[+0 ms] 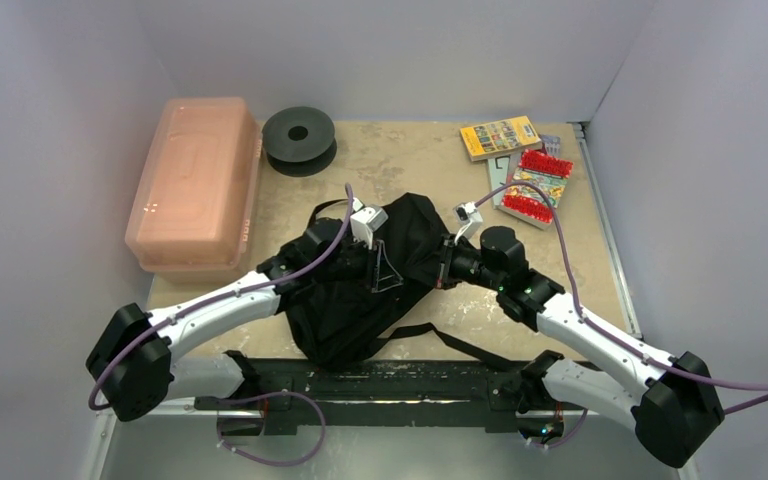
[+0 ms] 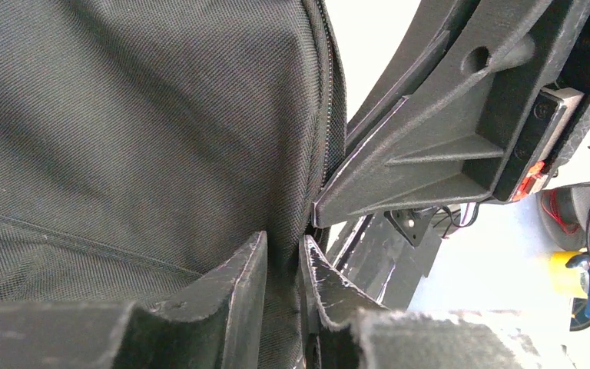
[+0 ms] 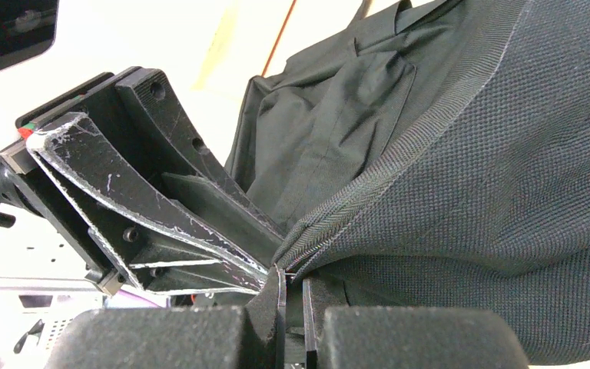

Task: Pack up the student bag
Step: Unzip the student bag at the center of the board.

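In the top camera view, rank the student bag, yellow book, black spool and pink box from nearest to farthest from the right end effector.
1. student bag: at the table's centre, its edge pinched in the right end effector.
2. yellow book: far right corner.
3. black spool: far edge, left of centre.
4. pink box: far left side.

The student bag (image 1: 415, 230) is matt black cloth, coarsely woven
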`<action>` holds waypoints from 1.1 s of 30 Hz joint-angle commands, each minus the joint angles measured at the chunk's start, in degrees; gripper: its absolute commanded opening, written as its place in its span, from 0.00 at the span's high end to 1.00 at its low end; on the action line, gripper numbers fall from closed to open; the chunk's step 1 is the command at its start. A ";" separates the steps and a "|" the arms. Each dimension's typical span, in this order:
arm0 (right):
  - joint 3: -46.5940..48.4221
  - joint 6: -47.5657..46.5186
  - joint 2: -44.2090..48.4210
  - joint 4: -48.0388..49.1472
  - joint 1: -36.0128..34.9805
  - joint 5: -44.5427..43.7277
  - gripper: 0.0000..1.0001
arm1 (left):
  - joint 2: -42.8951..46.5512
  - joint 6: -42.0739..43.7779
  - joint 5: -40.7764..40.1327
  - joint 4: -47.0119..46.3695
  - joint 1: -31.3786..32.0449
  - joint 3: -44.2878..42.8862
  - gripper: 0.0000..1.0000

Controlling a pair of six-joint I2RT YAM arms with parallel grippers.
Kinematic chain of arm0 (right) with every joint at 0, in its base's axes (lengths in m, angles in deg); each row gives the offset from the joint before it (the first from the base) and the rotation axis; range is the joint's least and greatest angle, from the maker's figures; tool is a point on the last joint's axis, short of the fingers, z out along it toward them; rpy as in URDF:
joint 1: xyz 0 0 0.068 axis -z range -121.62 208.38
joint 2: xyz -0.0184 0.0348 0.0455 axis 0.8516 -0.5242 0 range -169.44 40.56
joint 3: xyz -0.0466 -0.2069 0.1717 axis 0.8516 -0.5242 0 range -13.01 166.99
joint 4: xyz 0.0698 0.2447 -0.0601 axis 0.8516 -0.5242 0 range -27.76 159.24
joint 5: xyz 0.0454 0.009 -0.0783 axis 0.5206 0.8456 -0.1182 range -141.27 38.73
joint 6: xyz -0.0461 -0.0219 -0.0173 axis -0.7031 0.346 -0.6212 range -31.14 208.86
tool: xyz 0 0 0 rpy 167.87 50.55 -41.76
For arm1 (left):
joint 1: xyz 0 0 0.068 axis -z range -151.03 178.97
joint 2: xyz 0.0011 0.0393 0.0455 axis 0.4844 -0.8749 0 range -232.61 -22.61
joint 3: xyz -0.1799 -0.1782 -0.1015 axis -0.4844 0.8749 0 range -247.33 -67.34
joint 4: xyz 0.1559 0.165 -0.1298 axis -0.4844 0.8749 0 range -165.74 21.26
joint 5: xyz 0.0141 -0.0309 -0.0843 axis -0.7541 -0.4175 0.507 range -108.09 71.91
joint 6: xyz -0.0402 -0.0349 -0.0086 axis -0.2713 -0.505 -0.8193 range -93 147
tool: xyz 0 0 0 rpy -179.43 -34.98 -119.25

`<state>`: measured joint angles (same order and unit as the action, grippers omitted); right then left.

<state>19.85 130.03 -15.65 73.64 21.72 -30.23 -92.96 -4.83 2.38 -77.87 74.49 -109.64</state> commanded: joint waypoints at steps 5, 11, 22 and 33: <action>2.01 1.04 1.64 6.85 0.29 3.57 1.00 | -2.71 -0.02 2.82 -4.24 0.21 -1.09 0.80; 4.72 -3.38 1.87 -2.27 0.35 -3.38 1.00 | -1.50 0.13 -0.11 -5.71 -0.01 -0.37 1.00; 7.80 -6.61 5.93 -14.81 -0.36 -7.22 0.64 | -0.85 -9.87 4.79 -22.49 -3.72 4.89 1.00; 14.64 -7.53 -0.53 -23.93 -11.59 -26.45 0.55 | -0.58 -11.21 4.50 -22.51 -3.81 4.69 1.00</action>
<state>31.68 123.51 -14.03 53.25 11.49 -48.40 -94.62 -14.47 5.51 -92.80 70.97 -104.13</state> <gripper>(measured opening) 0.470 0.016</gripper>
